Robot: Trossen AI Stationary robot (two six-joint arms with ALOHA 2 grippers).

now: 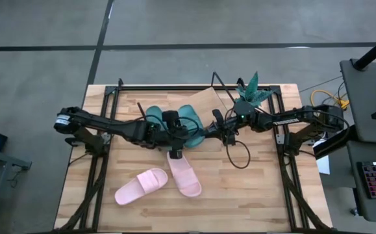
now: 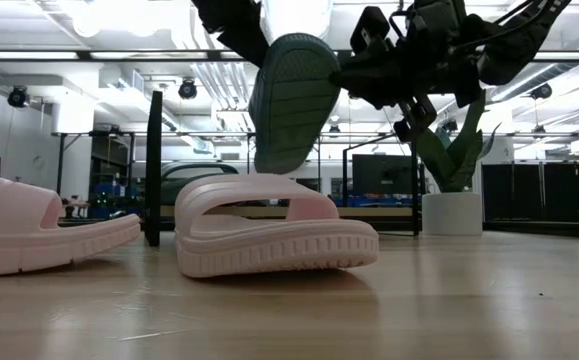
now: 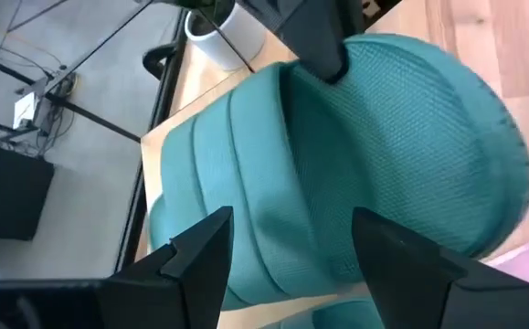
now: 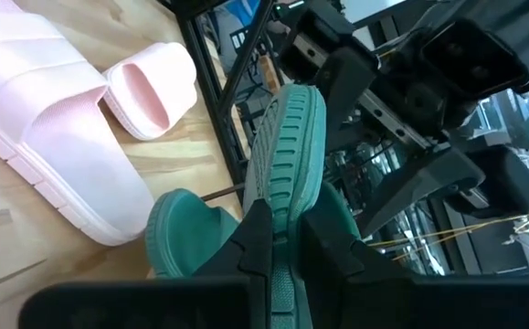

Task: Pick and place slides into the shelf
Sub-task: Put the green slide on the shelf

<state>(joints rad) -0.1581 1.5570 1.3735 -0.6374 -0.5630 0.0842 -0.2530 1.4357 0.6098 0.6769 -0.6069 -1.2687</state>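
- Right gripper (image 4: 280, 239) is clamped on the edge of one green slide (image 4: 287, 155), holding it up off the table (image 1: 252, 188) near the middle, sole on show in the low view.
- Left gripper (image 3: 287, 251) sits right at that same slide, fingers spread, not pinching anything.
- Second green slide (image 1: 154, 116) lies by the shelf (image 1: 207, 101) toward the table's back edge.
- Two pink slides (image 1: 165, 183) lie flat nearer the front edge, close together with a small gap between them.
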